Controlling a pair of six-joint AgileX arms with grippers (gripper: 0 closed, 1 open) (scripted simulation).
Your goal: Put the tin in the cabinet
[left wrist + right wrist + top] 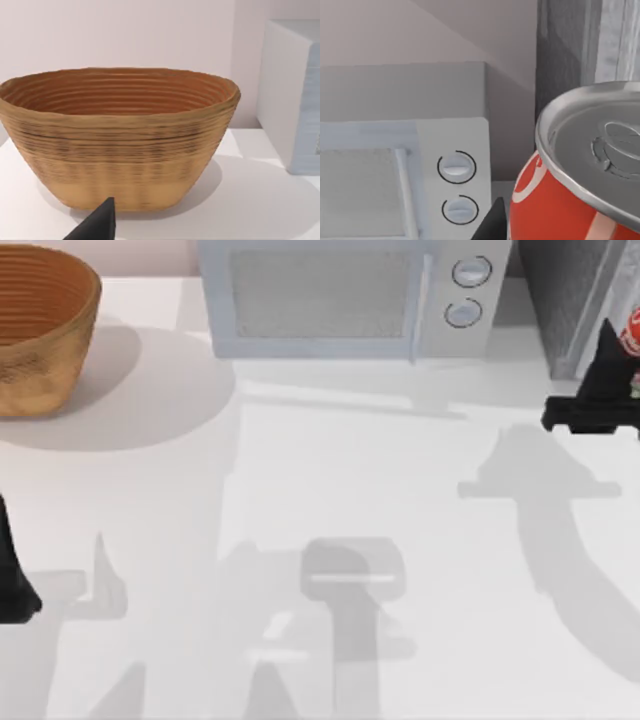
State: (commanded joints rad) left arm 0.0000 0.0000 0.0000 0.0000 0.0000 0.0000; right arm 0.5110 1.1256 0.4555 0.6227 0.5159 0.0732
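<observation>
The right gripper (622, 370) grips the tin (631, 335) beside the cabinet (570, 300), fingers closed on it; the left gripper (15, 585) sits parked at the table's left edge.

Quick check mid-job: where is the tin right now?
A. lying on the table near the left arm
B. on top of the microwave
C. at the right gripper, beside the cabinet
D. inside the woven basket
C: the tin sits at the right gripper, at the table's right edge next to the cabinet.

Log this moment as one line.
right gripper: holding tin | position: beside cabinet, right edge | left gripper: parked, left edge
</observation>
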